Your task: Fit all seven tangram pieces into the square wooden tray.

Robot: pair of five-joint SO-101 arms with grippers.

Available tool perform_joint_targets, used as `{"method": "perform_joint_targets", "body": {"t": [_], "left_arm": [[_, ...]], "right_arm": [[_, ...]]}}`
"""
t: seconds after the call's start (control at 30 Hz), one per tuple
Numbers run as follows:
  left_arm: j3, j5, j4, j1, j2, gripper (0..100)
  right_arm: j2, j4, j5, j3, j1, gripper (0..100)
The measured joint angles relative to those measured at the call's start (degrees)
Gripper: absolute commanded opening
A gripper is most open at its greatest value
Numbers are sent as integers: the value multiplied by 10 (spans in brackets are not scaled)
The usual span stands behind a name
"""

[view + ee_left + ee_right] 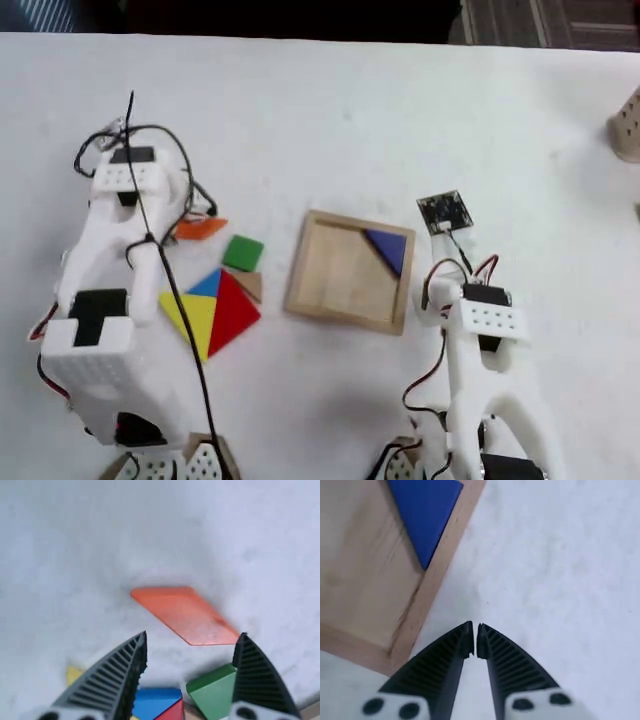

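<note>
The square wooden tray [335, 275] is seen at the centre of the high view, with a dark blue triangle [390, 247] laid in its upper right corner. Left of it on the worktop [350, 120], the orange parallelogram [200, 228], the green square [243, 252] and a cluster of triangles [215, 305] are gathered. The left hand [192, 637] is held open, the orange parallelogram being seen between its fingertips. The right hand [474, 630] is closed on nothing, just beside the tray's rim.

Bright, even light washes the white worktop [330, 120] almost flat in the high view. Shadows are soft and faint: grey patches beside the left arm [100, 290] and right arm [490, 370], and a thin line along the tray's [345, 318] near edge. The room behind is dark.
</note>
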Motion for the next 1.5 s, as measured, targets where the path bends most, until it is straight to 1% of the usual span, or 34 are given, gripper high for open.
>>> {"method": "perform_joint_targets", "body": {"t": [0.1, 0.23, 0.4, 0.47, 0.6, 0.7, 0.97, 1.2, 1.33, 1.43, 1.5], "left_arm": [[0, 8, -6, -1, 5, 282], [0, 49, -14, -1, 25, 282], [-12, 58, -24, -1, 61, 273], [-15, 58, -22, -1, 73, 225], [-23, 58, -26, 1, 76, 92], [-27, 57, -32, 2, 76, 72], [-36, 5, -30, 2, 81, 72], [-35, -108, -6, 4, 73, 110], [11, -135, -9, 25, 37, 113], [56, -164, -28, 39, -8, 117], [85, -193, -45, 46, -44, 149]], "right_arm": [[0, 0, 0, 0, -4, 22], [0, 0, 0, 0, -3, 22], [0, 0, 0, 0, -3, 21], [0, 0, 0, 0, -3, 21], [0, 0, 0, 0, -3, 21], [0, 0, 0, 0, -3, 21], [0, 0, 0, 0, -2, 21], [0, 0, 0, 0, -2, 21], [0, 0, 0, 0, -2, 21], [0, 0, 0, 0, -2, 21], [0, 0, 0, 0, -2, 21]]}}
